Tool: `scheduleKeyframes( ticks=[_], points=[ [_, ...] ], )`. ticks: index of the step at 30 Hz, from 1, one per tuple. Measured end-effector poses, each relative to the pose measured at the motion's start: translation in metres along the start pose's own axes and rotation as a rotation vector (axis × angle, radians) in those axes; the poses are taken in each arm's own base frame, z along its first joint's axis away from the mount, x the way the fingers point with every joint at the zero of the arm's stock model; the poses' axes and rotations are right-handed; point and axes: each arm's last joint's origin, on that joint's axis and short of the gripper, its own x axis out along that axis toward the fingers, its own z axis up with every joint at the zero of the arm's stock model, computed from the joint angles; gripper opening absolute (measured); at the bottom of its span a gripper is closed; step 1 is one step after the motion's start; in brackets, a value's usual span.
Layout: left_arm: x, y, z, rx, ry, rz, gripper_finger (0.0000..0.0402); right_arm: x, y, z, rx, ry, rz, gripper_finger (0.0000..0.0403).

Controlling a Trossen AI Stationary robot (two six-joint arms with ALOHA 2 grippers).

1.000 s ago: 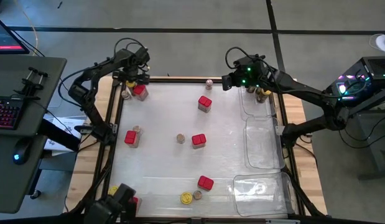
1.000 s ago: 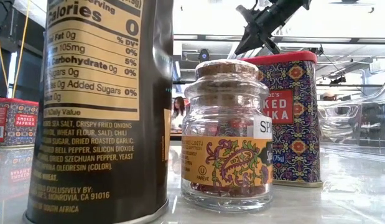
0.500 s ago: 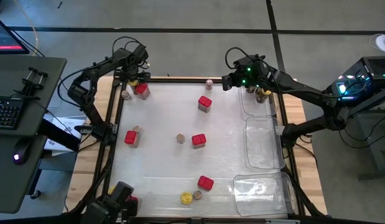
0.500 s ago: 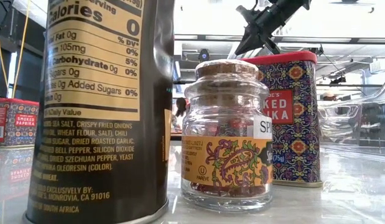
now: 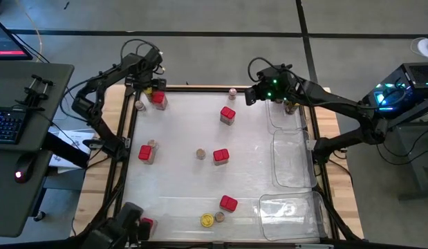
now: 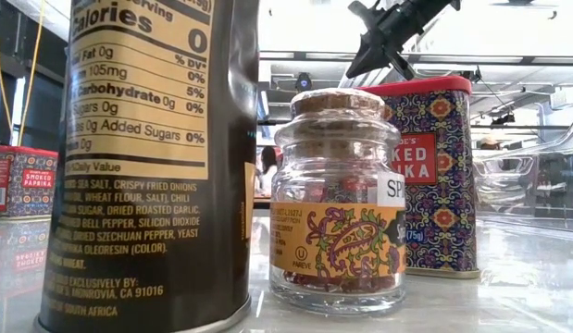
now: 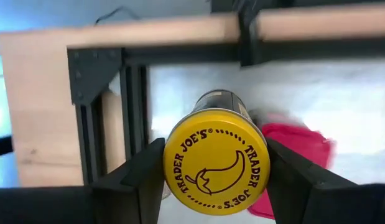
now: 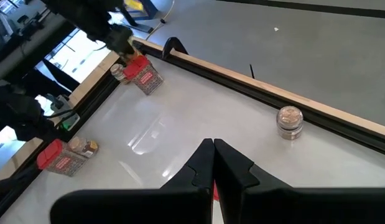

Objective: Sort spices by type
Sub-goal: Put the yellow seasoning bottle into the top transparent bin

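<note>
The left gripper [image 7: 217, 165] was at the far left corner of the table [image 5: 179, 138]. It held a jar with a yellow lid [image 7: 216, 160], one dark finger on each side of it. Right beside that jar was a red tin [image 5: 157, 98], and a small jar with a brown top [image 5: 139, 106] stood near.

The right gripper [image 8: 213, 163] was up above the far side of the table, near the clear trays [image 5: 291, 158]. Its two fingers were pressed together with nothing between them. A small brown-top jar [image 8: 290, 122] stood by the far edge.

More red tins sat about the table: one toward the far side [image 5: 227, 114], one in the middle [image 5: 220, 156], one on the left [image 5: 145, 153] and one near the front [image 5: 228, 203]. A small jar [image 5: 200, 153] stood in the middle. A yellow lid [image 5: 207, 220] showed at the front. Two jars were in the far tray [image 5: 291, 105].
</note>
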Motion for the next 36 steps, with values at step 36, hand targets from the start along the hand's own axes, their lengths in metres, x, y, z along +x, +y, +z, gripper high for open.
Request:
scheduleKeyframes(
  ticks=[36],
  points=[
    [-0.144,-0.178,-0.151,0.791,-0.476,-1.027,0.0191,-0.077,0.044,0.006,-0.059,-0.284,0.313,0.0001]
  ],
)
